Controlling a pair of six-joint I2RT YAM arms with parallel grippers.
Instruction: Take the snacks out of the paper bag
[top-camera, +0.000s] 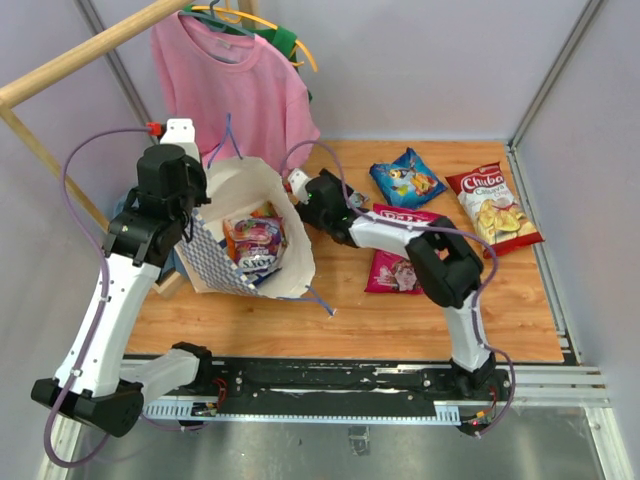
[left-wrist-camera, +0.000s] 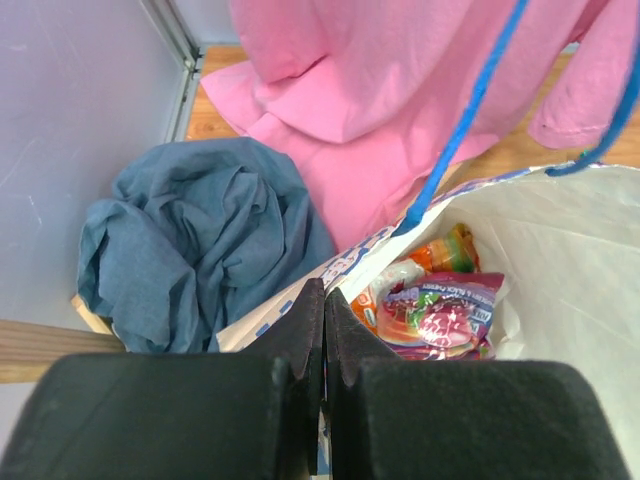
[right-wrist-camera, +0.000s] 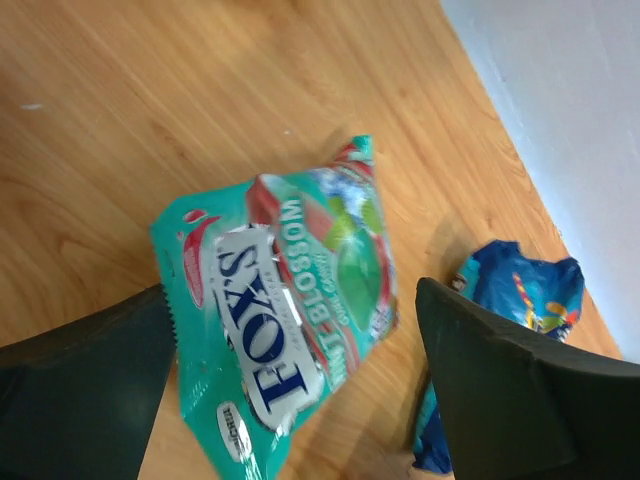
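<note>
The paper bag stands open at the left of the table, white inside and blue-checkered outside. A multicoloured packet lies in it, and it also shows in the left wrist view. My left gripper is shut on the bag's left rim. My right gripper is open just right of the bag. A teal "FOX'S" packet sits blurred between its spread fingers over the wood, not clamped. A blue bag, red-white Chiba chips and a pink bag lie on the table.
A pink T-shirt hangs from a wooden rail behind the bag. A blue-grey cloth is bunched at the bag's left by the wall. The blue bag lies right of my right fingers. Walls close the back and right.
</note>
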